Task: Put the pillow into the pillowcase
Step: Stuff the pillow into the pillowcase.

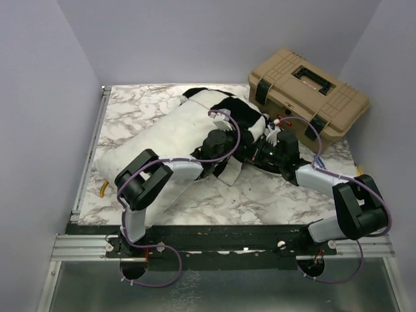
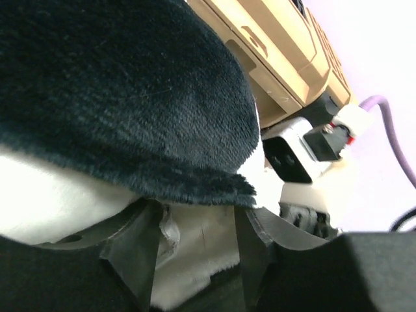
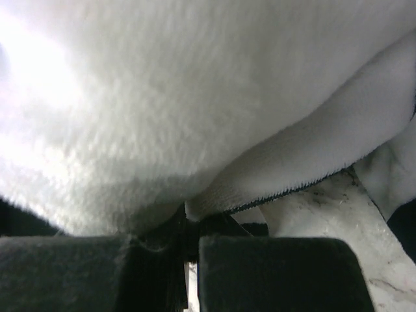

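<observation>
**A:** Spotting the pillow [image 1: 156,140] slantwise on the marble worktop [image 1: 260,201], from near left up to far middle.

**B:** And pulled over its far end, the pillowcase [image 1: 244,117]. Bunched black and white squares, near the tan toolbox [image 1: 305,91].

**A:** Checking the left pincer [image 2: 195,237]: spread apart, white plush in the gap, a black square of pillowcase draped above.

**B:** Gripping anything?

**A:** Doesn't look so. Lying loose between the fingers [image 2: 133,253].

**B:** Over to the right pincer [image 3: 188,250]: pressed together, pinching a white hem of the pillowcase with a dark stitched edge.

**A:** Seen from above, close together at the near edge of the pillowcase.
</observation>
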You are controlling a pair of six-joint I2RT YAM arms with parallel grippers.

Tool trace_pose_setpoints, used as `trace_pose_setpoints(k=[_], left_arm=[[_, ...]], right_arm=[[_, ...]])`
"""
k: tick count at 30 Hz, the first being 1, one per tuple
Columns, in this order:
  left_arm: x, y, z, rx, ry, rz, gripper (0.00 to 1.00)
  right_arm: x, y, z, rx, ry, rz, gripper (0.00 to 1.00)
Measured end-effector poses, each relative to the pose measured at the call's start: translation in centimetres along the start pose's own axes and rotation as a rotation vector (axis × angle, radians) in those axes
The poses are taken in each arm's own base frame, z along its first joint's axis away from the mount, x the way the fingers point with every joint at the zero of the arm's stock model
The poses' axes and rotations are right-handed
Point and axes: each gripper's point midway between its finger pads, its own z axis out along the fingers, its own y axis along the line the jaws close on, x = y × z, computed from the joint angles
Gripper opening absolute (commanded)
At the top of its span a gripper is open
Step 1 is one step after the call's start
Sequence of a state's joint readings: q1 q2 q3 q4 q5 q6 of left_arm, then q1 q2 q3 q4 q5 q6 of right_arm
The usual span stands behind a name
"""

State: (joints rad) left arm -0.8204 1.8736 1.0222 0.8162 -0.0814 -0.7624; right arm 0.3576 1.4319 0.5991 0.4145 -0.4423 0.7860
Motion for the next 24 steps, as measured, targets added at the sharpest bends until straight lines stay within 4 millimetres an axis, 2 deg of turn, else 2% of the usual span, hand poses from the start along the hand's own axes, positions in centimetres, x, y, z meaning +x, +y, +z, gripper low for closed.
trace_pose_setpoints(k=[3, 6, 10, 15, 17, 19, 24], left_arm=[[0.3, 0.1, 1.7, 0.011, -0.012, -0.004, 0.24], [0.8, 0.3, 3.7, 0.022, -0.024, -0.01, 0.0], [1.0, 0.2, 5.5, 0.064, -0.066, -0.004, 0.0], [-1.6, -0.6, 5.3, 0.083, -0.215, 0.053, 0.0], [-2.5, -0.6, 5.2, 0.077, -0.264, 0.095, 0.0], [-3.1, -0.6, 5.1, 0.071, -0.292, 0.133, 0.0], [-2.5, 0.2, 4.8, 0.033, -0.298, 0.199, 0.0]], right_arm=[[0.4, 0.1, -0.4, 0.002, 0.021, -0.006, 0.0], [0.2, 0.8, -1.6, -0.004, 0.017, -0.032, 0.0], [-0.5, 2.8, -3.9, -0.032, -0.01, -0.086, 0.0], [0.2, 5.7, -7.4, -0.113, -0.013, -0.131, 0.0], [1.0, 6.8, -8.5, -0.17, 0.007, -0.143, 0.0], [2.1, 7.1, -9.0, -0.211, 0.038, -0.143, 0.0], [5.8, 6.1, -9.4, -0.23, 0.162, -0.167, 0.0]])
